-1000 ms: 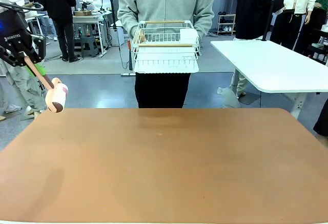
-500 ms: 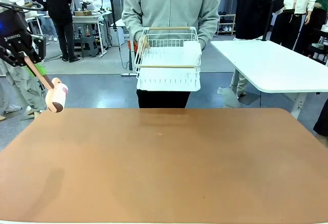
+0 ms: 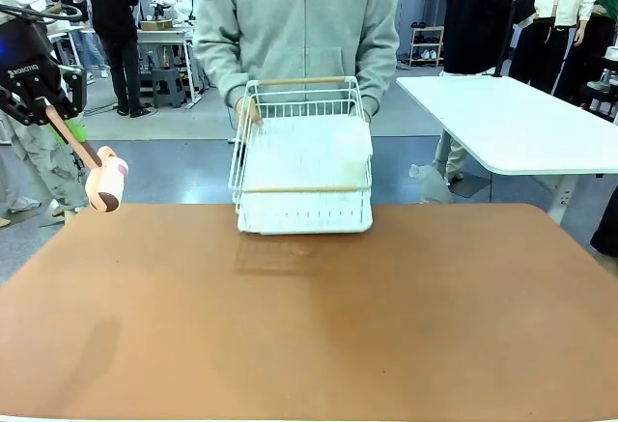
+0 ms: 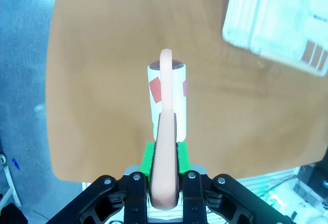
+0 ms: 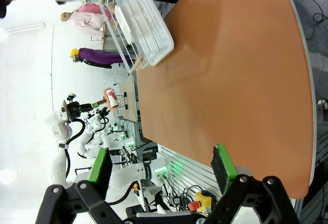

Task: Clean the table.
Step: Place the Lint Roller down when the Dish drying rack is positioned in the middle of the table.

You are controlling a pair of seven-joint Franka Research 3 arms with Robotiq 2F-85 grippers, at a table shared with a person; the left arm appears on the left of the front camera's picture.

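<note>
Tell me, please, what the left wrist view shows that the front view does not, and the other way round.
The left wrist view alone shows the table's near left corner below the lint roller. The front view alone shows the person's hand on the white wire dish rack, the white-topped table, and the far edge of the brown table. Both show the left gripper shut on the roller, the rack, and the brown table top.
</note>
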